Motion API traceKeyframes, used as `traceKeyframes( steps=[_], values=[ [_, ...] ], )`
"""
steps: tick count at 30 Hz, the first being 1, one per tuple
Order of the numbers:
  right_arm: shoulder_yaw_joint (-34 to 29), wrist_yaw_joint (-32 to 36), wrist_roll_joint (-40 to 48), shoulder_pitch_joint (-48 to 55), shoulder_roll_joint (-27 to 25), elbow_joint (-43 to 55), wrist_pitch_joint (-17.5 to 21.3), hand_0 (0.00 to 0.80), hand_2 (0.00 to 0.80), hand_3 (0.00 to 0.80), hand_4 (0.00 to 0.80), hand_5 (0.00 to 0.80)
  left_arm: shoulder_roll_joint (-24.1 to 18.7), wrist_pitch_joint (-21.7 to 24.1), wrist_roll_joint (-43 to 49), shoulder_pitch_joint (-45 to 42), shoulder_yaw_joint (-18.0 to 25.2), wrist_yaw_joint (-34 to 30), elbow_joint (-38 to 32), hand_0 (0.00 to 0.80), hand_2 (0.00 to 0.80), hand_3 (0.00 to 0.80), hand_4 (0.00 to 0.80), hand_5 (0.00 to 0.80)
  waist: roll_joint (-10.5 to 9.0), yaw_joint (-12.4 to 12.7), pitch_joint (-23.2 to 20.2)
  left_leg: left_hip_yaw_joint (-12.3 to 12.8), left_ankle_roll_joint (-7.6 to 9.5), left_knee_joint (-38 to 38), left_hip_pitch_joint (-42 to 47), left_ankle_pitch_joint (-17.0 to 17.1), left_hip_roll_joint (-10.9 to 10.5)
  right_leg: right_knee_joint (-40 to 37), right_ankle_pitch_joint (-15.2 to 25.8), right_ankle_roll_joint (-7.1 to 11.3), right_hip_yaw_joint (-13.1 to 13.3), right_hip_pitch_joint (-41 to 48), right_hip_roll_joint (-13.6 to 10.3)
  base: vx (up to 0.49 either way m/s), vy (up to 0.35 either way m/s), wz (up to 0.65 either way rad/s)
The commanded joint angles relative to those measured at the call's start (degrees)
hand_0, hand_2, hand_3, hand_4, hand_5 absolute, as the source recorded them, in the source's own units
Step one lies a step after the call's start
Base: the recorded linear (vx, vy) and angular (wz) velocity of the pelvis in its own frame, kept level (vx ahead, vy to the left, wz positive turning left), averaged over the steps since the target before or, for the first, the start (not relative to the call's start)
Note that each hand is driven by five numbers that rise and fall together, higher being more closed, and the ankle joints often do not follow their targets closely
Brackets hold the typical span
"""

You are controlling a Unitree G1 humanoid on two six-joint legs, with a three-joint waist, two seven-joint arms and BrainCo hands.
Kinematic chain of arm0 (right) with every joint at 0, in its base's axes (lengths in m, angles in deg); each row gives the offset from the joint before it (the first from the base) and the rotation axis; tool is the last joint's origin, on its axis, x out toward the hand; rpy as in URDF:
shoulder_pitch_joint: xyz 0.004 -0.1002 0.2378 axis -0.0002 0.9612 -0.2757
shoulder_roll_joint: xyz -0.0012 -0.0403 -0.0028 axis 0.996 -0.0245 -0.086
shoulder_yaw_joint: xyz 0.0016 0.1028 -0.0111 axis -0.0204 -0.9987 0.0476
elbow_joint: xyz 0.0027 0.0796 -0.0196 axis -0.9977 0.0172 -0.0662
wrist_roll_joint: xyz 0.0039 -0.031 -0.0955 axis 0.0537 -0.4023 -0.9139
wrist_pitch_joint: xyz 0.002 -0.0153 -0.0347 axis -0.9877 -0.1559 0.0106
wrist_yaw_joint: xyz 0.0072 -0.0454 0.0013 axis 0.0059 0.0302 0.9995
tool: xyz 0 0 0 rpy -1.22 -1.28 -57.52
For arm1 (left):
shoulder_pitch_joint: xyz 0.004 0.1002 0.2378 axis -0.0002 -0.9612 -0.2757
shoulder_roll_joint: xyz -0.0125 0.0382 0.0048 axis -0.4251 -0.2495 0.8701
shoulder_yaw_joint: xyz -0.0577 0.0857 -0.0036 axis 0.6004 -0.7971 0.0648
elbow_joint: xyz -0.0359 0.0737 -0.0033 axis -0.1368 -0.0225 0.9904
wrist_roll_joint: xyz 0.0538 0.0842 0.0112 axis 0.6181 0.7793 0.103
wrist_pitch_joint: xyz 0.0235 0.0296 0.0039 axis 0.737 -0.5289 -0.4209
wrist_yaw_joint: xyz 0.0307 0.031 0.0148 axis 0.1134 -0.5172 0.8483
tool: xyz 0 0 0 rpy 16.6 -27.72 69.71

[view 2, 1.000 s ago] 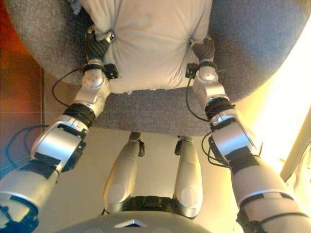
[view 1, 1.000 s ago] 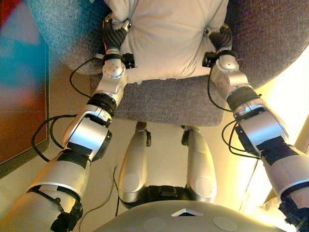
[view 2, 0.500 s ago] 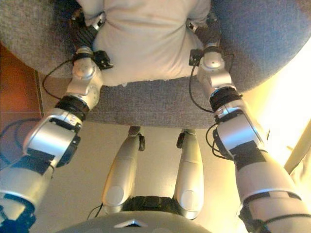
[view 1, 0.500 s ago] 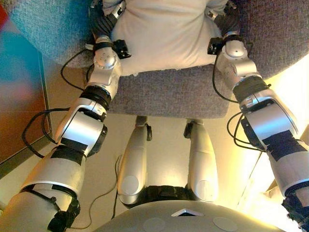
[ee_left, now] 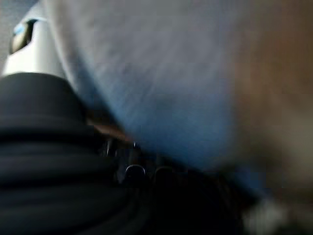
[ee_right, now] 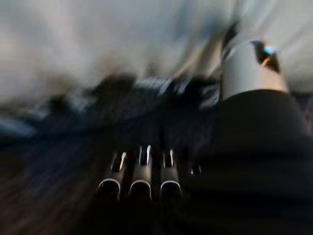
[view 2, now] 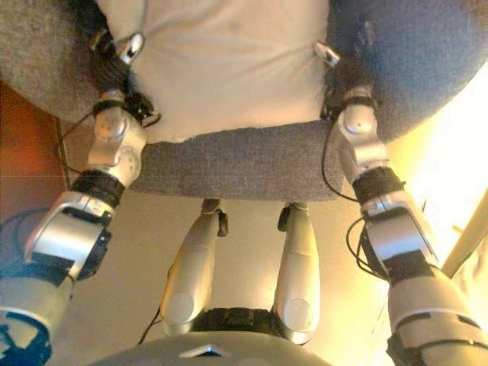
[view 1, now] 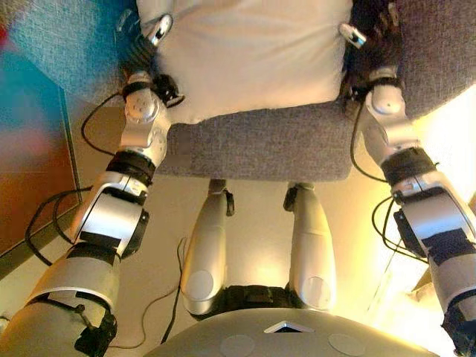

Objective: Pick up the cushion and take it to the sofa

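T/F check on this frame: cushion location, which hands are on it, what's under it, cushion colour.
1. The cushion lies on the grey seat. True.
2. Only the left hand touches the cushion. False: the left hand is at one side of it and the right hand at the other.
3. The cushion is dark blue. False: it is off-white.
4. The cushion lies on the floor. False: it is on the seat, above the floor.
5. The cushion sits between the two hands. True.
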Motion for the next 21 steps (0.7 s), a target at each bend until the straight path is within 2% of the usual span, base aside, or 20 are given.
traceKeyframes(
  steps=[1,4,7,8,10,11,14,17,21],
  values=[
    [-9.12,-3.08,1.92,6.2,-8.41,0.42,1.6,0.0,0.0,0.0,0.0,0.0,-3.44,-2.71,1.17,-5.34,4.93,0.33,2.46,0.0,0.0,0.0,0.0,0.0,1.08,-2.09,0.4,-1.91,-3.49,6.97,4.69,-9.04,1.37,-13.93,11.25,6.22,-2.84,5.42,-4.81,0.004,-0.039,0.02],
    [-13.4,-1.98,2.31,12.39,-8.47,1.71,1.9,0.0,0.0,0.0,0.0,0.0,-5.19,-5.71,5.35,-9.7,6.0,-2.65,1.38,0.0,0.0,0.0,0.0,0.0,0.51,-1.78,0.4,-1.21,-3.34,6.97,9.98,-10.48,1.29,-14.19,10.53,6.47,-4.53,10.57,-5.11,0.018,-0.066,0.06],
    [-17.87,-1.21,1.77,20.25,-7.31,4.12,1.93,0.0,0.0,0.0,0.0,0.0,-6.21,-8.43,3.57,-17.08,8.72,-6.17,0.16,0.0,0.0,0.0,0.0,0.0,-0.02,-1.16,-1.07,-0.75,-2.81,6.63,15.84,-11.89,0.81,-14.39,9.47,6.63,-5.94,16.49,-5.28,0.046,-0.063,0.11],
    [-17.89,-1.22,1.75,20.33,-7.28,4.18,1.92,0.0,0.0,0.0,0.0,0.0,-6.21,-8.45,3.57,-17.15,8.71,-6.17,0.12,0.0,0.0,0.0,0.0,0.0,-0.02,-1.16,-1.07,-0.77,-2.81,6.59,15.91,-11.89,0.81,-14.43,9.47,6.63,-5.97,16.58,-5.28,0.088,-0.029,0.09],
    [-21.68,0.21,0.45,29.2,-5.05,6.29,2.52,0.0,0.0,0.0,0.0,0.0,-5.21,-9.07,4.29,-25.94,12.61,-7.29,0.11,0.0,0.0,0.0,0.0,0.0,-0.45,-1.13,-5.04,-0.23,-2.44,5.07,20.41,-12.67,0.66,-15.65,8.75,6.67,-6.61,21.29,-4.93,0.131,-0.02,0.08],
    [-21.7,0.2,0.43,29.33,-5.04,6.36,2.51,0.0,0.0,0.0,0.0,0.0,-5.2,-9.08,4.31,-26.04,12.59,-7.27,0.05,0.0,0.0,0.0,0.0,0.0,-0.44,-1.12,-5.05,-0.24,-2.44,5.0,20.51,-12.65,0.67,-15.72,8.76,6.67,-6.64,21.4,-4.92,0.111,-0.029,0.09],
    [-26.43,4.02,-1.73,39.56,-1.86,6.6,3.47,0.0,0.0,0.0,0.0,0.0,-3.82,-9.66,3.82,-36.06,19.73,-5.24,0.51,0.0,0.0,0.0,0.0,0.0,-1.1,-1.37,-9.53,-0.09,-2.28,2.6,26.07,-12.87,0.75,-17.42,7.64,6.08,-7.11,27.82,-3.53,0.113,-0.047,0.03],
    [-28.79,6.07,-1.32,45.02,0.54,5.69,3.07,0.0,0.0,0.0,0.0,0.0,-2.85,-11.77,6.49,-41.18,23.54,-5.73,1.79,0.0,0.0,0.0,0.0,0.0,-1.78,-1.56,-12.75,0.27,-2.18,1.14,29.43,-12.83,0.9,-18.86,7.05,5.58,-7.26,31.91,-2.36,0.089,-0.076,0.0],
    [-30.77,7.88,-1.8,50.34,4.29,2.62,2.74,0.0,0.0,0.0,0.0,0.0,-0.71,-12.46,10.32,-46.82,26.39,-8.73,5.48,0.0,0.0,0.0,0.0,0.0,-2.17,-1.8,-16.99,0.35,-1.76,0.46,32.97,-13.38,0.8,-19.74,6.18,4.72,-6.6,35.67,-0.9,0.132,-0.053,-0.03]
  ],
)
